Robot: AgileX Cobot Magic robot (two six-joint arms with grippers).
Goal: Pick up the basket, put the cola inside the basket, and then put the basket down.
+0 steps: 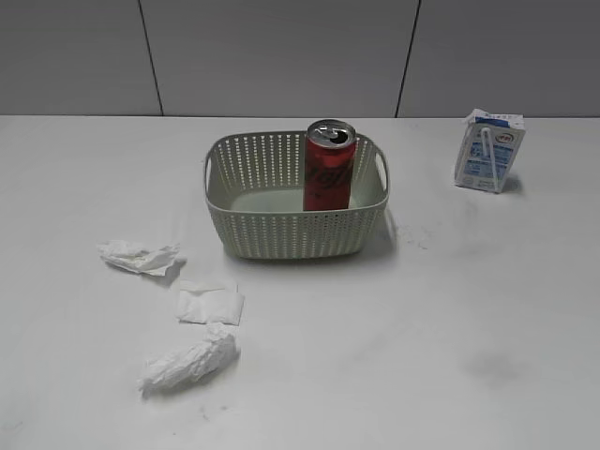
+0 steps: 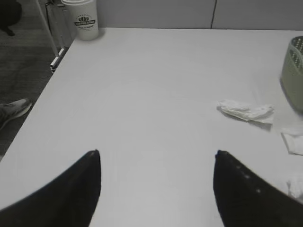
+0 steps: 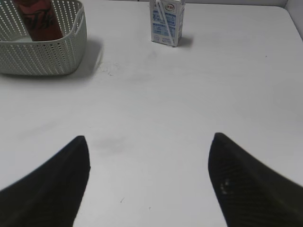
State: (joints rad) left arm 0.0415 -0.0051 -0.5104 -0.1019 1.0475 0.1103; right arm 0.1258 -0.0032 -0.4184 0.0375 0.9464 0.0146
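Note:
The sage-green perforated basket (image 1: 281,232) stands on the white table at mid-back. The red cola can (image 1: 328,166) stands upright inside it at its right side. In the right wrist view the basket (image 3: 47,56) and the cola (image 3: 40,21) are at the top left. In the left wrist view only the basket's edge (image 2: 293,71) shows at the right. My left gripper (image 2: 157,156) is open and empty over bare table. My right gripper (image 3: 149,139) is open and empty, well short of the basket. Neither gripper shows in the exterior view.
A white-and-blue drink carton (image 1: 488,150) stands at the back right; it also shows in the right wrist view (image 3: 166,21). Crumpled tissues (image 1: 141,257), (image 1: 211,305), (image 1: 190,363) lie left and in front of the basket. A white cup (image 2: 85,19) stands at the table's far left corner.

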